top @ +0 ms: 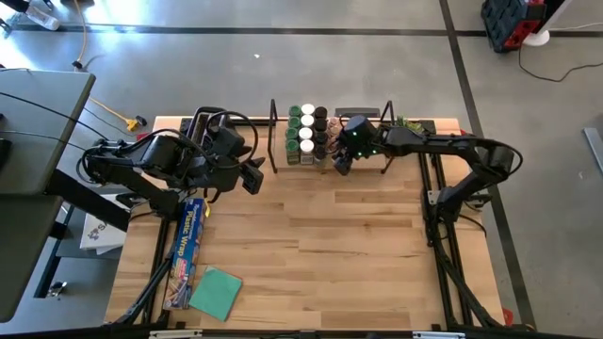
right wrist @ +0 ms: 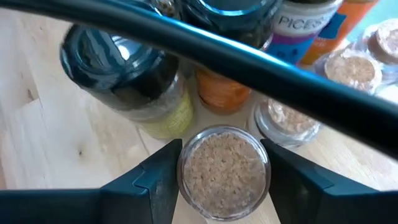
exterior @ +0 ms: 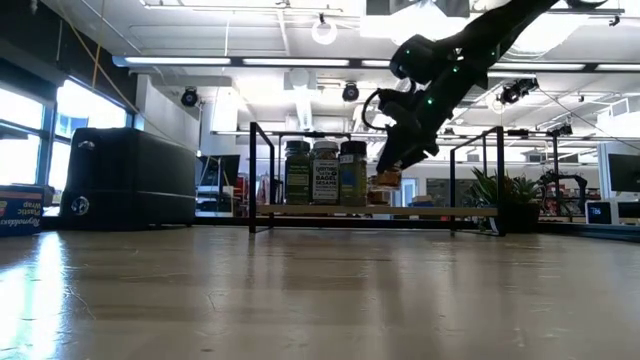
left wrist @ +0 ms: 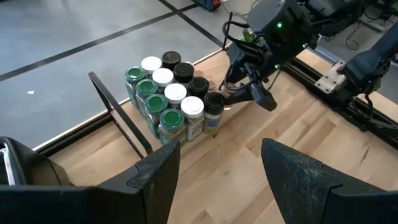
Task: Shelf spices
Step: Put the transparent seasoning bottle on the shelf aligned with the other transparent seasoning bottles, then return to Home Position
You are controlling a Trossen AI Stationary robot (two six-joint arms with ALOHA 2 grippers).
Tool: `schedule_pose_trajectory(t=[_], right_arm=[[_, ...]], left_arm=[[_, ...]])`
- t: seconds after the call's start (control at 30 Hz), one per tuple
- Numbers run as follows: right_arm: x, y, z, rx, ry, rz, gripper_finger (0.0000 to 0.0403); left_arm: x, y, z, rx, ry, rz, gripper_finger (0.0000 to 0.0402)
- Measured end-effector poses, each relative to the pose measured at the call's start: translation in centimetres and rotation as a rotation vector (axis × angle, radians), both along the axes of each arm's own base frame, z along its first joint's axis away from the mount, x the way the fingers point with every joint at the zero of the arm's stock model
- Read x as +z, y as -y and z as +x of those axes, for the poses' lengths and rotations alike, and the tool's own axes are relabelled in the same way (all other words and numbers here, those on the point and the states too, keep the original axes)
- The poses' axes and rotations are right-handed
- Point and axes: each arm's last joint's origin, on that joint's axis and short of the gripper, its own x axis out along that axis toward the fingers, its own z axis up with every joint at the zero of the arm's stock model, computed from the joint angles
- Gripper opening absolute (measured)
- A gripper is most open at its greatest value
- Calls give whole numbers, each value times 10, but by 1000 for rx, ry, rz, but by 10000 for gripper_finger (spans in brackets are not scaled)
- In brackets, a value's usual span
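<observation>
Honestly, my worry is the right gripper (right wrist: 221, 163): its fingers flank a cork-topped glass jar (right wrist: 224, 167) at the shelf (exterior: 440, 211), whether pinching or just releasing I cannot tell, and pulling away crooked could tip it into the black-lidded jar (right wrist: 124, 68) just beside it. I see tan granules through its wall. The shelved spices (top: 307, 135) stand packed in rows with green, white and black lids. My left gripper (left wrist: 217, 180) waits spread and empty, well apart, near the plastic wrap box (top: 187, 247)
</observation>
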Motion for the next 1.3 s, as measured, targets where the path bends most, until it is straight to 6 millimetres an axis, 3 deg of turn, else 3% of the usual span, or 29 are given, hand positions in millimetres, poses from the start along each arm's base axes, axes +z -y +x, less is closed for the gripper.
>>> schedule_pose_trajectory(t=[0.73,0.93,1.07,1.2,1.3], right_arm=[[0,4,2,-56,-4,-72,209],[31,2,-12,-55,78,-131,209],[66,-11,-30,15,190,-143,209],[103,-32,-65,28,289,-112,209],[129,-54,-104,47,367,-103,209]], left_arm=[[0,0,0,-4,-1,-5,220],[0,0,0,-5,-1,-5,220],[0,0,0,-4,2,-6,220],[0,0,0,14,23,-24,220],[1,5,-3,12,24,-12,220]])
